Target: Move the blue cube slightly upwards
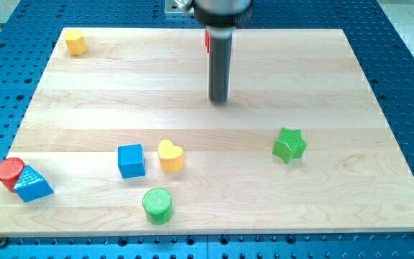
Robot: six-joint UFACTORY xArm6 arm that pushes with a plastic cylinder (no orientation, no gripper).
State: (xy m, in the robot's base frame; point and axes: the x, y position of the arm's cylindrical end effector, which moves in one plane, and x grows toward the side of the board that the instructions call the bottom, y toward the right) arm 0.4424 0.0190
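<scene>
Blue cube (pixel 131 160) beside yellow heart (pixel 170 155), tip (pixel 218 100) well apart

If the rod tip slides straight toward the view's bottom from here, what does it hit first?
Probably nothing. From my tip that line passes right of the yellow heart and green cylinder, well left of the green star.

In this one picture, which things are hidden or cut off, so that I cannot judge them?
- Red block, camera view: only a thin sliver shows behind the rod near the view's top; its shape cannot be told.
- Arm above the rod: cut off by the view's top edge.
- Red cylinder: its lower right side is covered by the blue triangular block.

My tip shows clearly, far above and to the right of the blue cube.
</scene>
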